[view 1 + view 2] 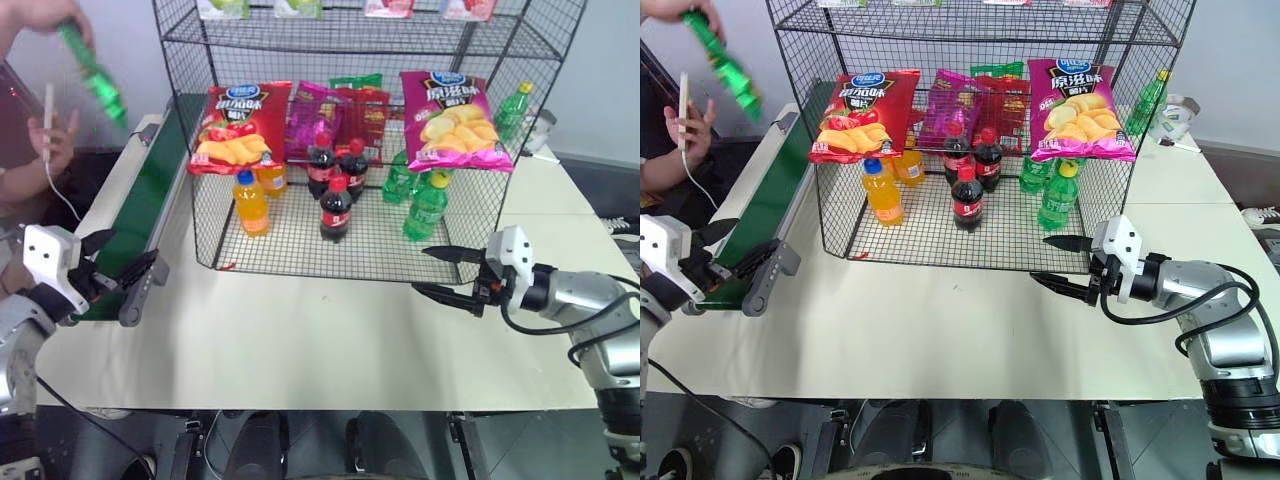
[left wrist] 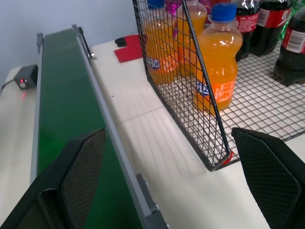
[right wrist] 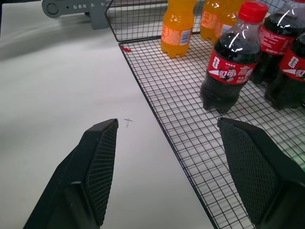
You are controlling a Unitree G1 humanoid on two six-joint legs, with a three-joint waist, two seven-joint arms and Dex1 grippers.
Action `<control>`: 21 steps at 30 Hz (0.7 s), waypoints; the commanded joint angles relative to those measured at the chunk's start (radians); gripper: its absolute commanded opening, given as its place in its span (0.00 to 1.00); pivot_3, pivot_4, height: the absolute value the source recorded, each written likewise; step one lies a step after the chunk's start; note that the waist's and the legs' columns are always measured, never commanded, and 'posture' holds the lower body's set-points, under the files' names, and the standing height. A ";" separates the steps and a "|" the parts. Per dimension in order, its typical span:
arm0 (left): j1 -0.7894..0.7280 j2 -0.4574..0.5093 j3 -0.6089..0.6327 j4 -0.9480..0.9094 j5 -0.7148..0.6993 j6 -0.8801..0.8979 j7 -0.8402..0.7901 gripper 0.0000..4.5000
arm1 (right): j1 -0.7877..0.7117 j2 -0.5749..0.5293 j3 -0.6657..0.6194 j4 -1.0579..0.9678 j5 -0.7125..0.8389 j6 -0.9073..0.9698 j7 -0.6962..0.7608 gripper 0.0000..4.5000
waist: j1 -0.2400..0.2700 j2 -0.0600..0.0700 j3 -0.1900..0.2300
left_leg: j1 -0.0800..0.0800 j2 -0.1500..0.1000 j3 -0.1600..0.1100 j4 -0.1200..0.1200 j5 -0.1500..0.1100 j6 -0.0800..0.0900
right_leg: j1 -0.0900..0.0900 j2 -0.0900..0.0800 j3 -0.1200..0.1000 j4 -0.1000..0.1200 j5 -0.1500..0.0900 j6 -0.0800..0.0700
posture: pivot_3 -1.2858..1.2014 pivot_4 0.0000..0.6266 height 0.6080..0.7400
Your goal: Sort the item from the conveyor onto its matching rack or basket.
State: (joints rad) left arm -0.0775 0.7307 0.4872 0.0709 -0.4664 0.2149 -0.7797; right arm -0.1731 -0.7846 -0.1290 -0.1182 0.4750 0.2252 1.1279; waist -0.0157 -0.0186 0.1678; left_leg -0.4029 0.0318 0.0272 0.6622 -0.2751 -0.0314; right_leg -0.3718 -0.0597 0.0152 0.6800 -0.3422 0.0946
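Hands (image 1: 122,275) (image 1: 440,272) hover level, fingers spread, holding nothing.

Left gripper (image 1: 118,268) and right gripper (image 1: 446,274) both hover level, fingers spread, holding nothing.

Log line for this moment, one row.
left tool open, empty, by conveyor end | right tool open, empty, before rack | green item in person's hand above conveyor

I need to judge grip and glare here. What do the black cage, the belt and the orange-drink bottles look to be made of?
Black wire-mesh shelving cage: thin metal wire, seemingly dark-coated; see-through grid. Long dark green conveyor belt: smooth, matte, probably rubbery sheet, between pale grey metal-looking rails. Orange-drink bottles: clear glossy plastic with blue caps; highlights show.
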 commanded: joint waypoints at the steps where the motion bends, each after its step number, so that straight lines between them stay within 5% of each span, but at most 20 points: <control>1: -0.071 -0.013 0.062 -0.003 -0.034 0.031 0.101 1.00 | -0.018 0.003 -0.009 -0.008 0.005 -0.020 0.010 0.77 | 0.003 0.000 0.000 | 0.000 0.000 0.000 0.000 0.000 0.000 | 0.000 0.000 0.000 0.000 0.000 0.000 | 0.52 0.24 0.99; 9: -0.041 0.025 0.069 -0.053 -0.173 0.225 -0.017 1.00 | -0.043 0.015 0.001 0.006 0.003 -0.028 0.018 0.77 | -0.005 0.000 0.000 | 0.000 0.000 0.000 0.001 0.000 0.001 | -0.001 0.001 0.000 0.001 0.000 0.000 | 0.52 0.24 0.99; 21: 0.041 0.023 0.092 -0.082 -0.190 0.187 -0.079 1.00 | -0.082 0.020 0.017 -0.075 0.035 0.062 -0.010 0.77 | -0.002 0.000 0.000 | -0.001 0.000 0.000 0.001 0.000 0.000 | -0.001 0.000 0.000 0.001 0.000 0.000 | 0.52 0.24 0.99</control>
State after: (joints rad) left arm -0.0348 0.7380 0.5403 0.0170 -0.6430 0.4089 -0.8548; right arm -0.2286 -0.7657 -0.0985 -0.1528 0.4813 0.2764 1.1238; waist -0.0181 -0.0189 0.1678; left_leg -0.4034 0.0320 0.0271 0.6631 -0.2755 -0.0309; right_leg -0.3725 -0.0600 0.0153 0.6806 -0.3423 0.0946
